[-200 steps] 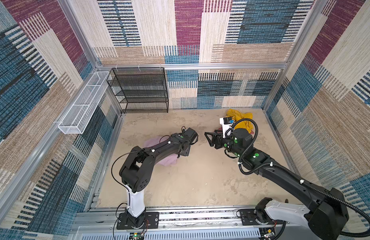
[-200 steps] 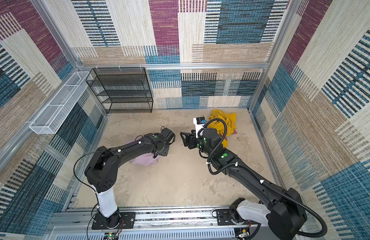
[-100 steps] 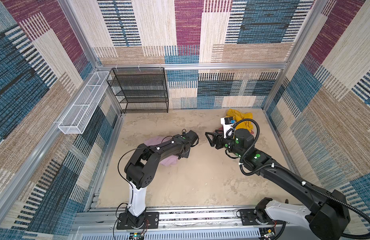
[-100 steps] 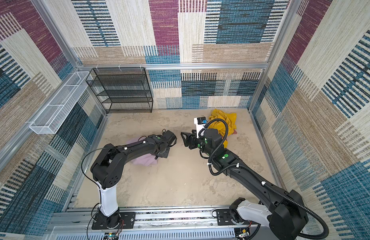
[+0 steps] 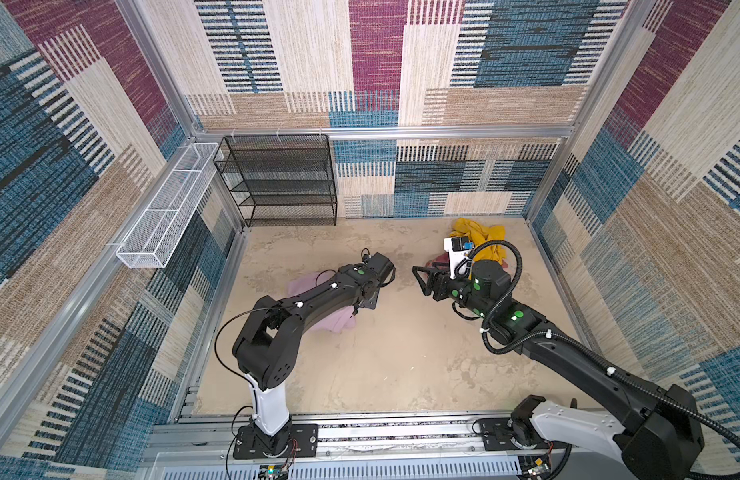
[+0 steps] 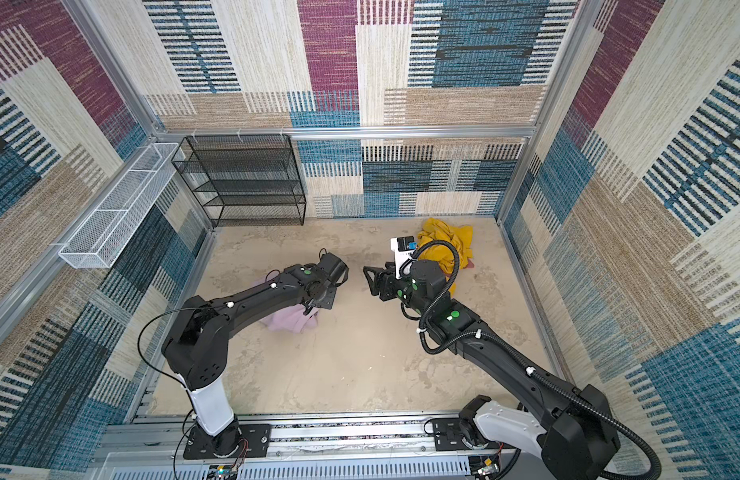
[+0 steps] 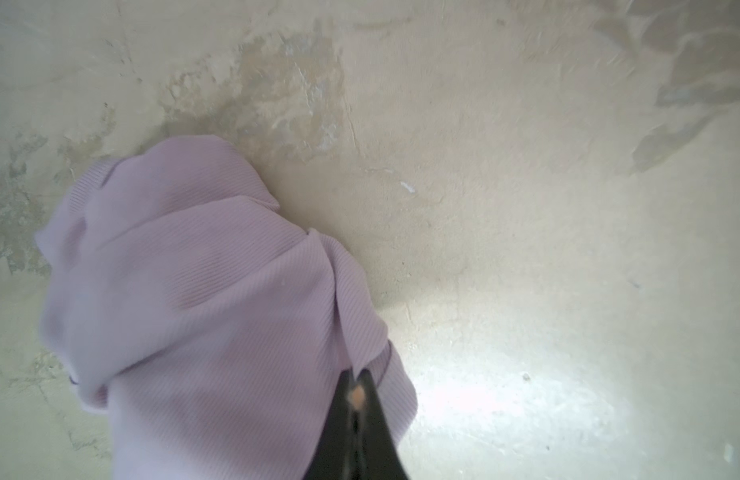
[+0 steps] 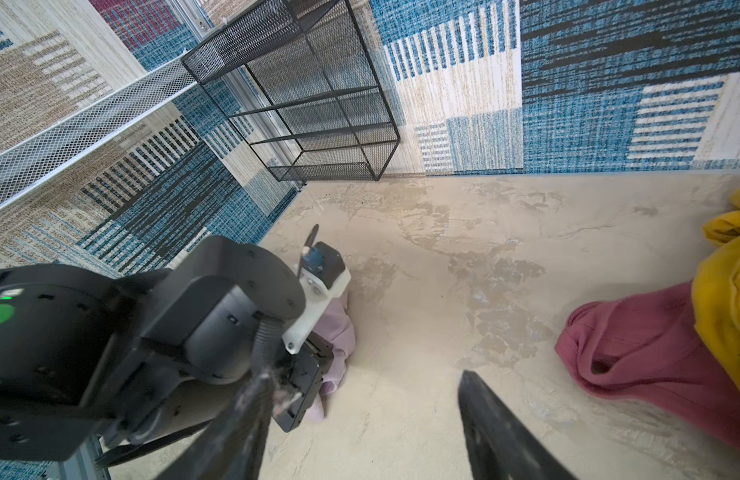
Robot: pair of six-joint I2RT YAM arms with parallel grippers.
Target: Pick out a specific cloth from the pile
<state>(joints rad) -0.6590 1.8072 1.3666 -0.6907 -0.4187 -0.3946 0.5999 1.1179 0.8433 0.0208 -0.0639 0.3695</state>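
A mottled beige floor lay boxed in by woven patchwork walls. A black mesh shelf stood at the back, and a white wire basket hung on the left wall. I saw the cloth, pale lilac, left of centre, well apart from the pile in the back right corner. The left gripper was pinched shut on a fold of the cloth; the right gripper hung wide and empty. In both top views the left arm hid much of the cloth, and the right arm hid part of the pile.

Lilac cloth 1, other cloths 2, rack 1, basket 1
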